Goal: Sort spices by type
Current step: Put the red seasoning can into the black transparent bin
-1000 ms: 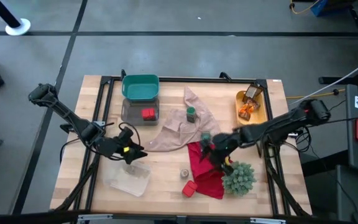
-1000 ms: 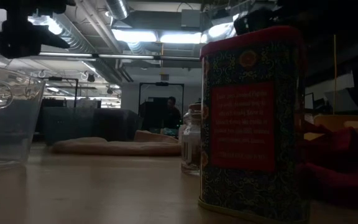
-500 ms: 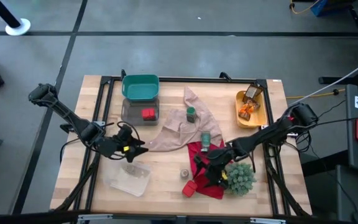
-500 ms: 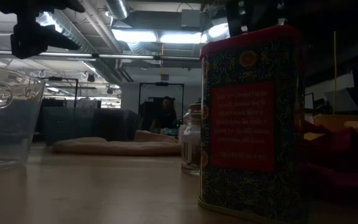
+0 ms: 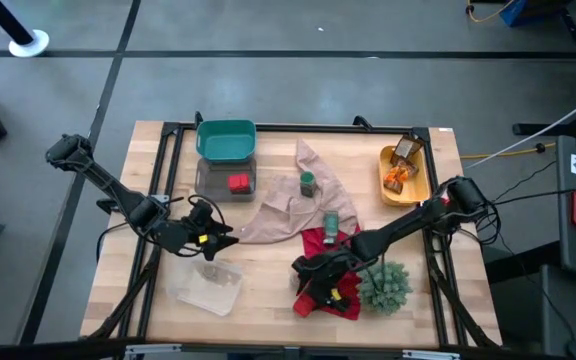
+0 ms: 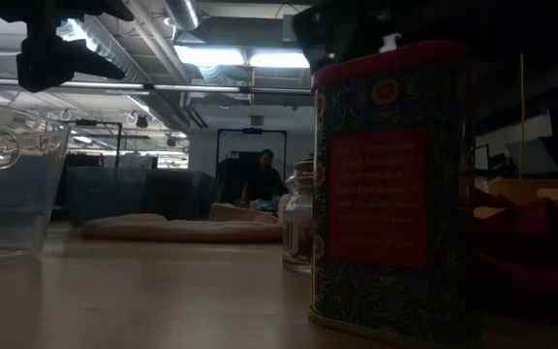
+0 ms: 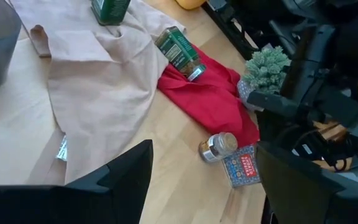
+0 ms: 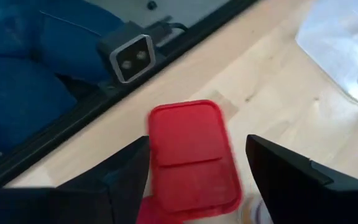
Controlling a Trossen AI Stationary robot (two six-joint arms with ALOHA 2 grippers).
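A red boxy tin (image 5: pixel 305 303) stands upright on the table near its near edge, beside the red cloth (image 5: pixel 336 262); it fills the low view (image 6: pixel 390 184). My right gripper (image 5: pixel 320 286) hovers over it, open, with a finger on either side of the red lid (image 8: pixel 191 155) and a gap between. A round pot (image 5: pixel 296 278) stands just beyond the tin. One dark-green jar (image 5: pixel 308 183) stands on the tan cloth and another (image 5: pixel 330 222) lies at the red cloth's far edge. Orange packets (image 5: pixel 400 172) sit in a yellow tray. My left gripper (image 5: pixel 218 240) waits open above a clear tub (image 5: pixel 208 286).
A spiky green plant (image 5: pixel 384 285) stands right of the red tin, close to my right arm. A teal bin (image 5: pixel 226 140) and a grey tray holding another red tin (image 5: pixel 237 182) lie at the far left. The tan cloth (image 5: pixel 293 205) covers the table's middle.
My right gripper has swung from above the lying green jar and the red cloth toward the table's near edge and a little left, ending over the red tin. The tin, pots and cloths have stayed where they were.
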